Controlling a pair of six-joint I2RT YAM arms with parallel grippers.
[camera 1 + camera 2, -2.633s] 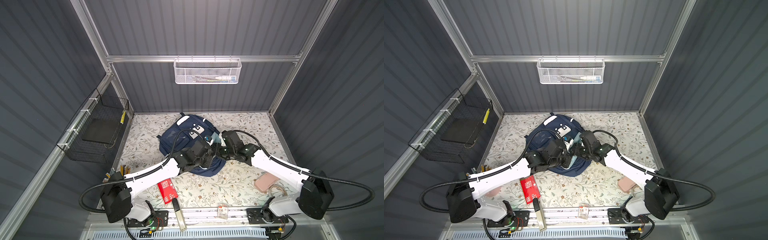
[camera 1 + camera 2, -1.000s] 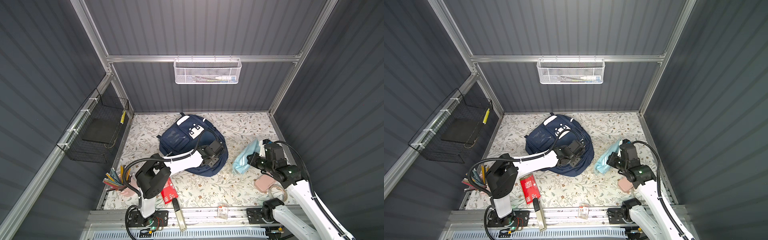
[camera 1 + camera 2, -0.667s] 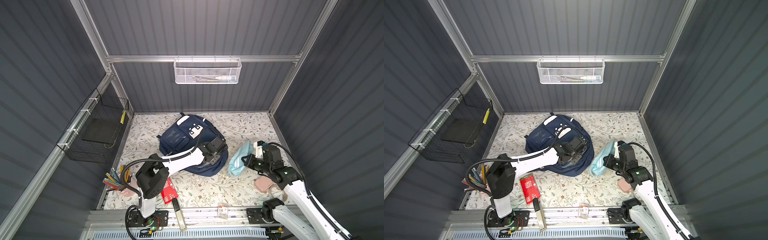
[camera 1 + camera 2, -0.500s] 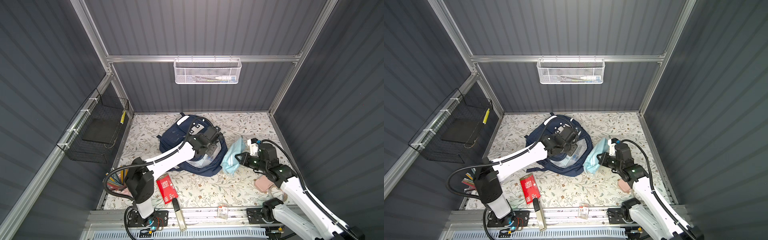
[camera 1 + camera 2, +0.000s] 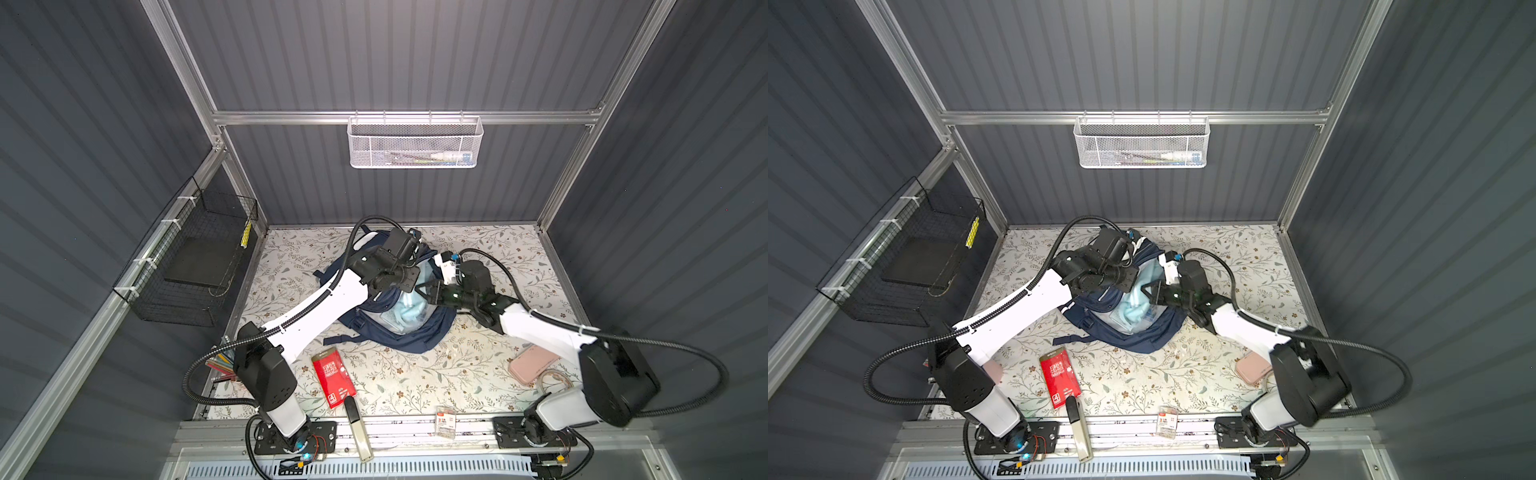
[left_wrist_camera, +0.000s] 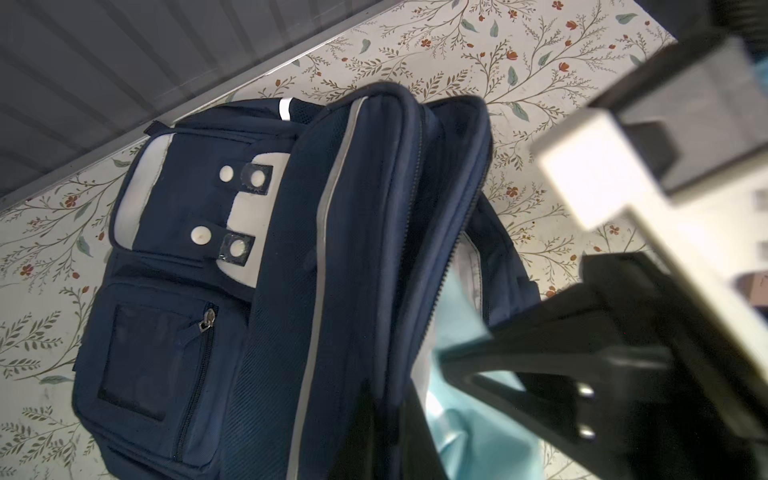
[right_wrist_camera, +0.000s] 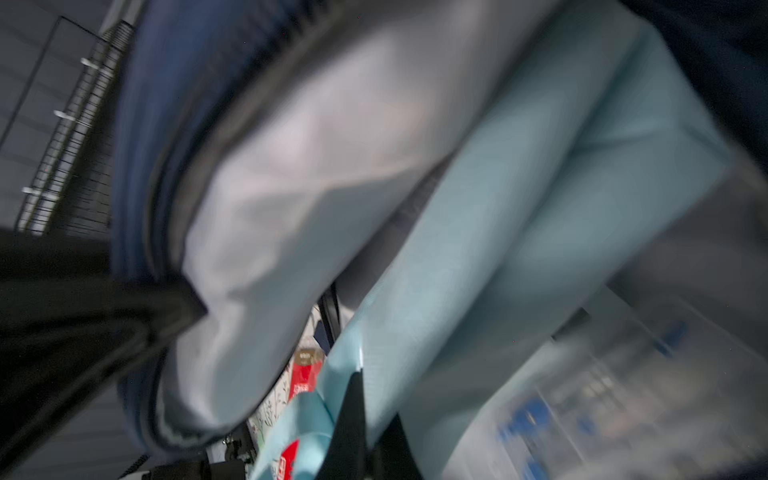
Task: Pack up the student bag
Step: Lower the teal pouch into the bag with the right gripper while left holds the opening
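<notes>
The student bag (image 5: 415, 336) (image 5: 1142, 336), a navy-blue backpack, lies mid-table with its main compartment pulled open. My left gripper (image 5: 405, 280) (image 5: 1127, 280) is shut on the upper edge of that opening and holds it raised. The left wrist view shows the bag's (image 6: 174, 332) front pockets and my left gripper (image 6: 386, 436) on the zipped rim. My right gripper (image 5: 424, 291) (image 5: 1148, 293) (image 7: 365, 436) is shut on a light-blue pouch (image 5: 405, 311) (image 5: 1133, 309) (image 6: 469, 424) (image 7: 519, 208), which reaches into the opening against the pale lining.
A red packet (image 5: 333, 378), a black-and-cream stick (image 5: 357, 428) and a small card packet (image 5: 446, 420) lie near the front edge. A pink case (image 5: 534, 365) sits front right, coloured pencils (image 5: 220, 361) front left. A black wire basket (image 5: 195, 266) and a white mesh basket (image 5: 415, 143) hang on the walls.
My left gripper closed on the bag's rim and lifted it back, opening the compartment. My right gripper carried the light-blue pouch leftwards from the table's right side into the opening.
</notes>
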